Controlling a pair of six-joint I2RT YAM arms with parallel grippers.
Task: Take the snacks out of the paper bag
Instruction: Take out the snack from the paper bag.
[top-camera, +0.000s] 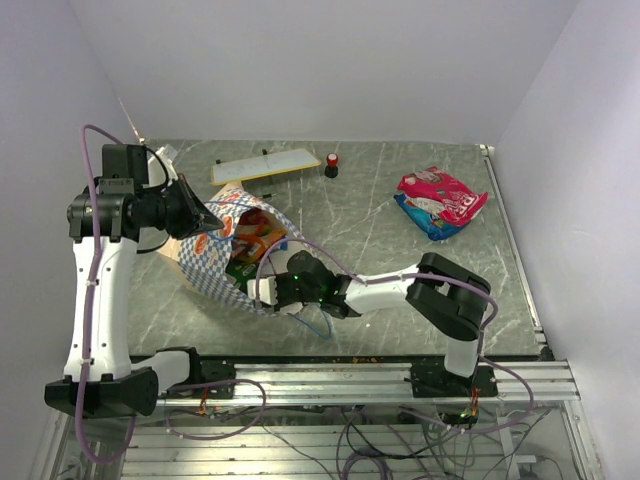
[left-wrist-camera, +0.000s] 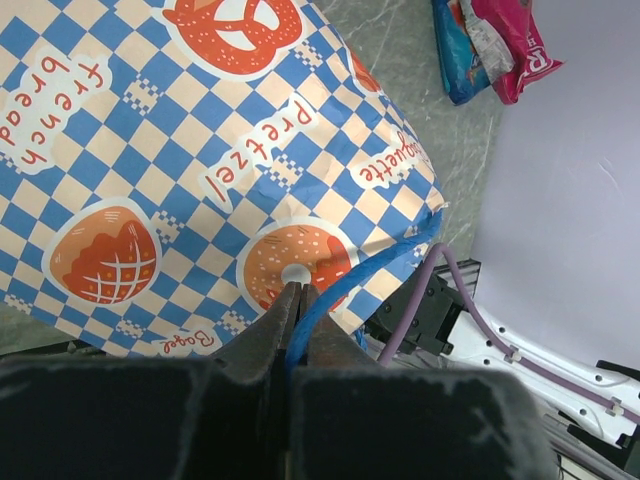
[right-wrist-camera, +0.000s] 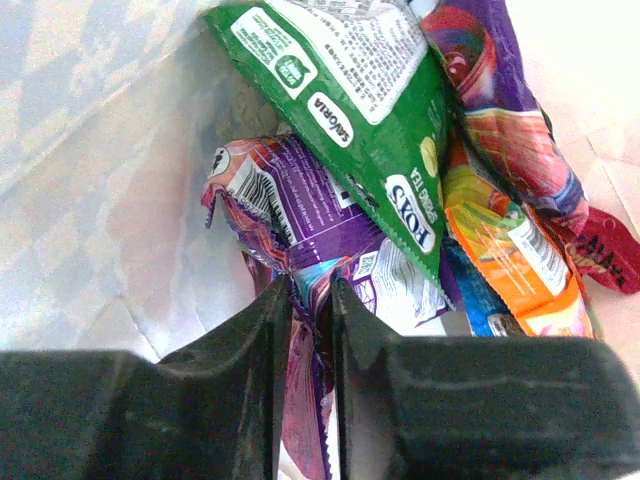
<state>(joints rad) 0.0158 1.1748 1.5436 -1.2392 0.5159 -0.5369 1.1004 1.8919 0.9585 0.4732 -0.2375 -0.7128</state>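
Note:
The blue-and-white checkered paper bag (top-camera: 212, 272) lies on its side at the left of the table, mouth facing right. My left gripper (left-wrist-camera: 297, 290) is shut on its blue cord handle (left-wrist-camera: 350, 278) and holds the mouth up. My right gripper (right-wrist-camera: 310, 290) is inside the bag, against the cream lining (right-wrist-camera: 100, 200), its jaws closed on the crimped edge of a purple snack packet (right-wrist-camera: 300, 215). A green packet (right-wrist-camera: 370, 110) and an orange one (right-wrist-camera: 510, 260) lie just beyond it. A magenta packet (top-camera: 445, 192) and a blue packet (top-camera: 425, 217) rest on the table at the right.
A flat white board with a yellow edge (top-camera: 265, 165) lies at the back of the table, with a small red-and-black knob (top-camera: 331, 166) beside it. The right arm (top-camera: 400, 292) stretches leftward across the table's front. Walls close in on both sides.

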